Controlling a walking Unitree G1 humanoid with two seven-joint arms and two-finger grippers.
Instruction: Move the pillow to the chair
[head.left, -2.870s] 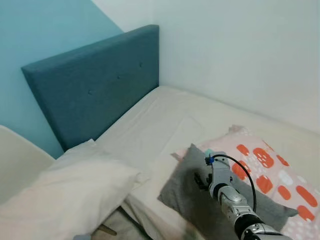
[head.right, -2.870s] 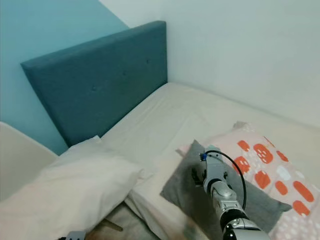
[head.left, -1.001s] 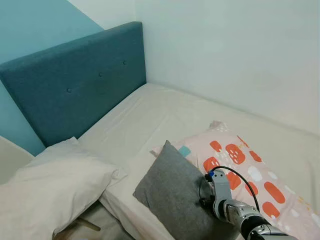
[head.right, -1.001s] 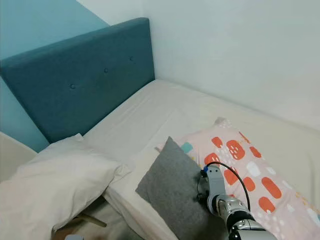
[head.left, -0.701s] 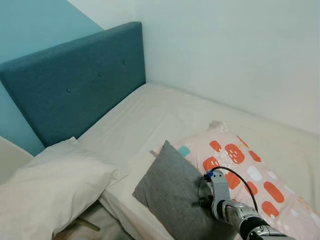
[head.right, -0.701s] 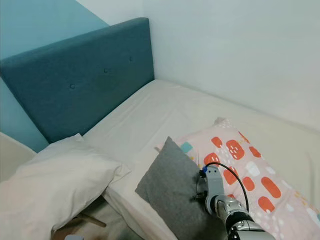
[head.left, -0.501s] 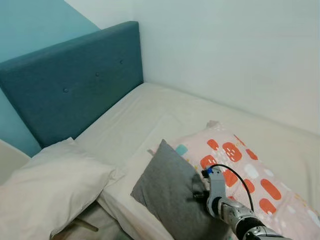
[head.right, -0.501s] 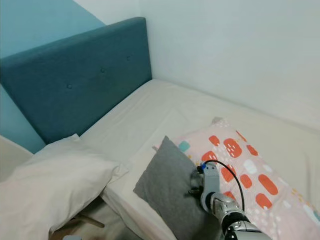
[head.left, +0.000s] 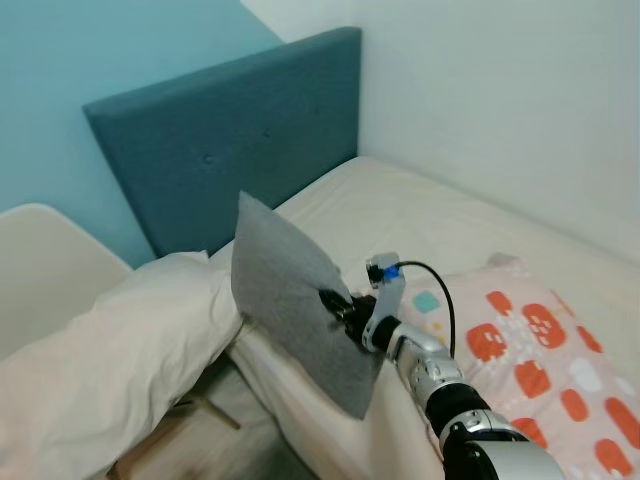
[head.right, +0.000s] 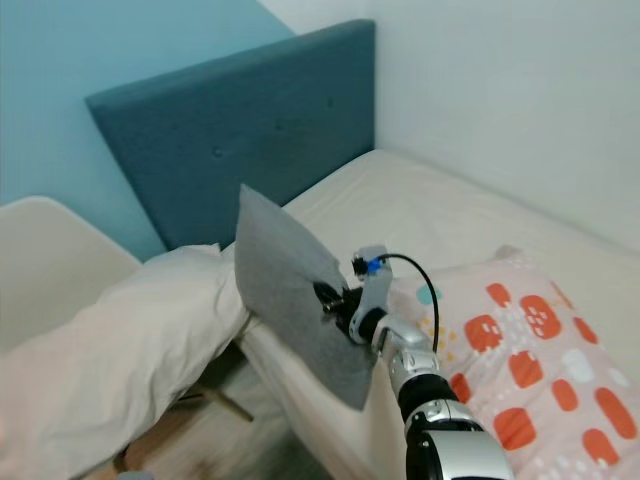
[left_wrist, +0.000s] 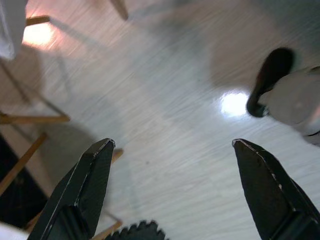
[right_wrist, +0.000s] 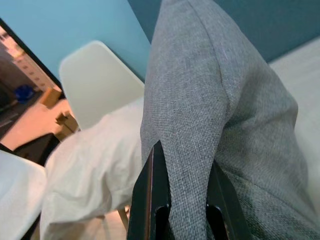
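Note:
A flat grey pillow hangs in the air over the bed's near edge, pinched at its right side by my right gripper, which is shut on it. In the right wrist view the grey pillow bulges between the two black fingers. The white chair stands at the left by the teal headboard, with a big white pillow lying over its seat. My left gripper hangs open above the pale wooden floor.
The bed runs along the white wall on the right. A pink pillow with orange spots lies on it near my right arm. The teal headboard stands behind. Wooden chair legs show below the white pillow.
My right gripper has lifted the grey pillow off the bed and swung it left toward the chair. The camera has turned left, bringing the chair into view.

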